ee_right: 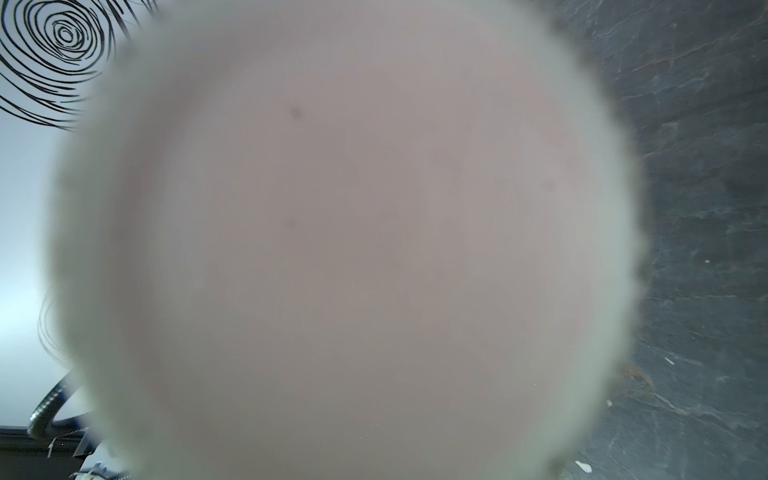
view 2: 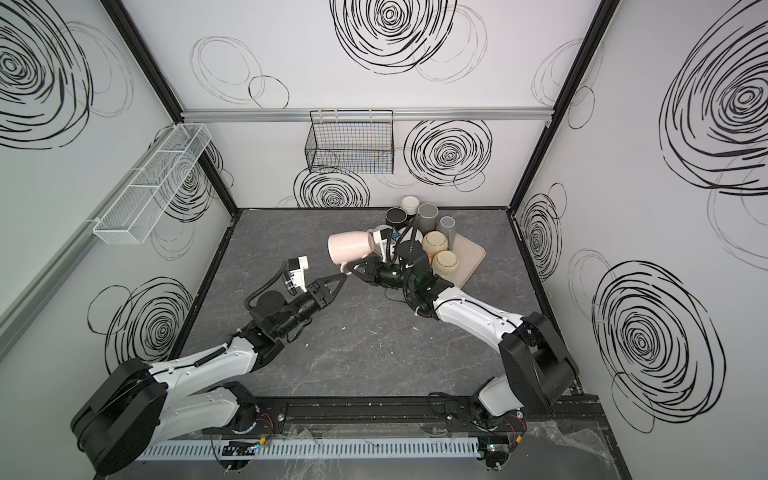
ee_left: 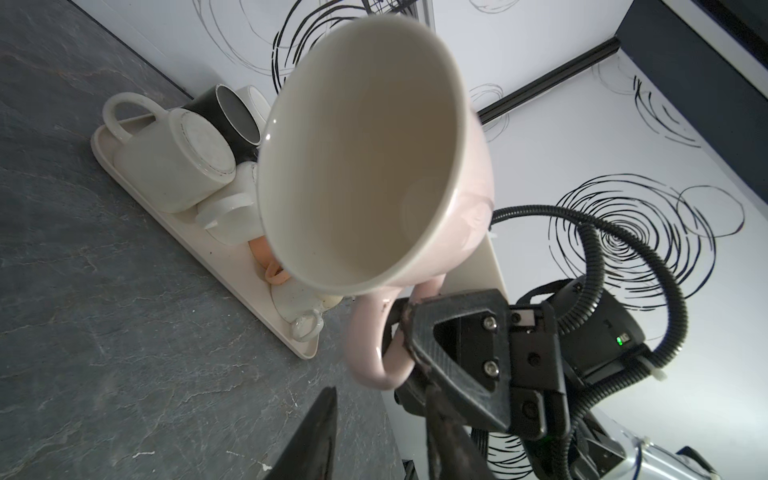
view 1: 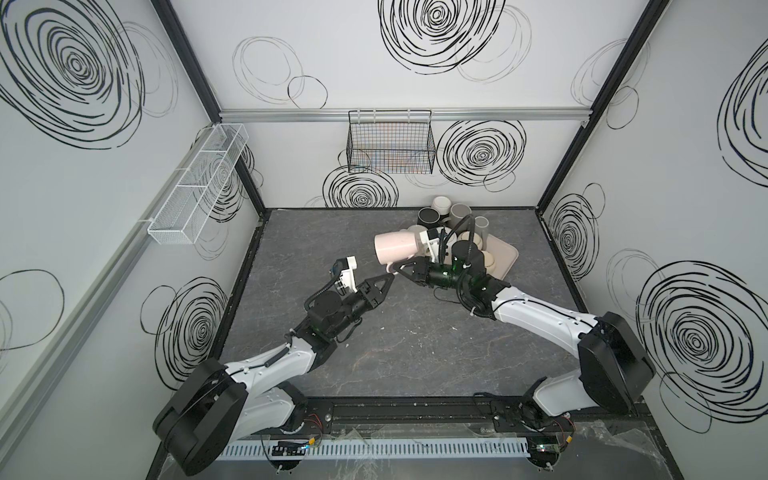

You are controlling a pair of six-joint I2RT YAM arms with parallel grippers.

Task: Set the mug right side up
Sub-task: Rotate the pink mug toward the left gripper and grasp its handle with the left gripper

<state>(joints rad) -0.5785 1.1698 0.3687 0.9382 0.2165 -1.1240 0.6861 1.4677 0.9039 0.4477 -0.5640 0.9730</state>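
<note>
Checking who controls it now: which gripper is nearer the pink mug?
Right. The right gripper is clamped on the pink mug by its handle, holding it aloft on its side. The left gripper sits just short of that handle, jaws apart; contact unclear.

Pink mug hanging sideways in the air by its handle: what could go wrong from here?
1. The right gripper pinches only the handle of the pink mug, so the heavy body could swing, slip out and drop onto the table.
2. The left gripper sits right by that handle; a nudge might knock the mug loose.
3. The tray, crowded with other mugs, lies close by, so a swing could hit them.
</note>
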